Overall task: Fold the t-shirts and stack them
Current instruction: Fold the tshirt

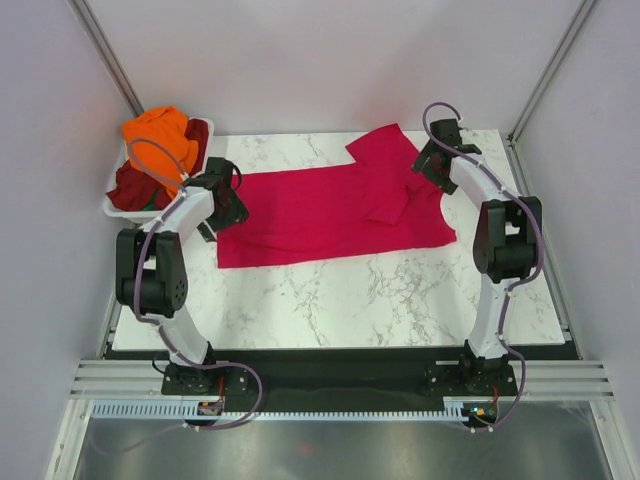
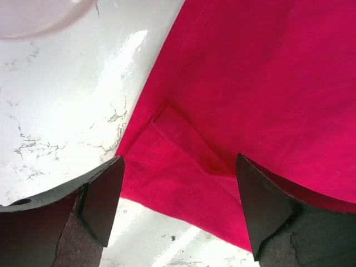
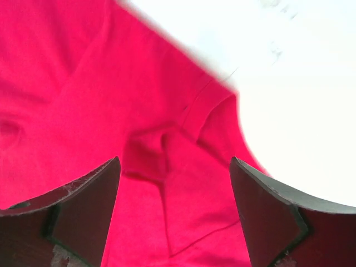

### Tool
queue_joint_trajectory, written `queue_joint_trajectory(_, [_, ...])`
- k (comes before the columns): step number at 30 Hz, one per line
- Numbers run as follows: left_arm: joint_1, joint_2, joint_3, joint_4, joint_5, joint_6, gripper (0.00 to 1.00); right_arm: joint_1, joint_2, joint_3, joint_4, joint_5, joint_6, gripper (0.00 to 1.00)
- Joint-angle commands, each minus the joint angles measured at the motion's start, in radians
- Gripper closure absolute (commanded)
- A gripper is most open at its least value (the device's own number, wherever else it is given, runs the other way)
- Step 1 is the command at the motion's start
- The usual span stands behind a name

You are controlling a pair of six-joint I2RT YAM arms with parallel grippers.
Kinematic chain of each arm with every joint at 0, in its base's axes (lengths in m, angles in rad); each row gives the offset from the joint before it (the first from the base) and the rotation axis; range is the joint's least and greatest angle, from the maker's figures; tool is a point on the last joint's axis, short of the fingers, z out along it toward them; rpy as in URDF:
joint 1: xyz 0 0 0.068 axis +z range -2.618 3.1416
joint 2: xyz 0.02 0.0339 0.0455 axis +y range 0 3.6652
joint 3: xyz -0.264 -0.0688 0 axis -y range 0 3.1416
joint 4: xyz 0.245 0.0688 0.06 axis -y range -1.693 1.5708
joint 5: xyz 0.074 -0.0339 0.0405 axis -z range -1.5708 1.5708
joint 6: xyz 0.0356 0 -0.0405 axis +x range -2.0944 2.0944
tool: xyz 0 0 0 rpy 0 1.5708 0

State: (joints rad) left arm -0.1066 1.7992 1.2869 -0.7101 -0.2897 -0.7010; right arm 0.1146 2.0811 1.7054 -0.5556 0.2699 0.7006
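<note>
The crimson-pink t-shirt [image 1: 330, 210] lies spread across the far half of the marble table, one sleeve [image 1: 385, 150] pointing to the back and the other folded onto the body. My left gripper [image 1: 228, 212] is open over the shirt's left hem corner [image 2: 167, 167], with cloth between the jaws. My right gripper [image 1: 428, 165] is open above the shirt's right end near the neck and sleeve [image 3: 183, 167]. The orange t-shirt [image 1: 158, 132] and the dark maroon t-shirt [image 1: 135, 185] sit bunched in the white basket [image 1: 120, 210] at the far left.
The marble table [image 1: 340, 295] shows bare in front of the shirt. White walls and metal frame posts [image 1: 105, 50] close in the back and sides. The basket's rim shows blurred in the left wrist view [image 2: 39, 22].
</note>
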Motion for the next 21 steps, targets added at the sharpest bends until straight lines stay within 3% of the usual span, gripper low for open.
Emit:
queue_joint_trajectory(1, [-0.017, -0.15, -0.021, 0.012, -0.035, -0.011, 0.12, -0.013, -0.055, 0.042, 0.005, 0.077, -0.033, 0.12])
queue_joint_trajectory(4, [-0.063, -0.227, -0.099, 0.015, -0.04, -0.046, 0.12, -0.013, -0.217, -0.084, 0.032, 0.074, -0.029, 0.11])
queue_joint_trajectory(11, [-0.091, -0.297, -0.343, 0.136, 0.03, -0.055, 0.12, -0.015, -0.466, -0.609, 0.198, -0.053, 0.019, 0.1])
queue_joint_trajectory(14, [-0.093, -0.278, -0.402, 0.179, 0.038, -0.066, 0.11, -0.015, -0.477, -0.709, 0.23, -0.069, 0.016, 0.11])
queue_joint_trajectory(21, [-0.093, -0.265, -0.432, 0.224, 0.006, -0.06, 0.1, -0.052, -0.429, -0.734, 0.258, -0.069, -0.01, 0.12])
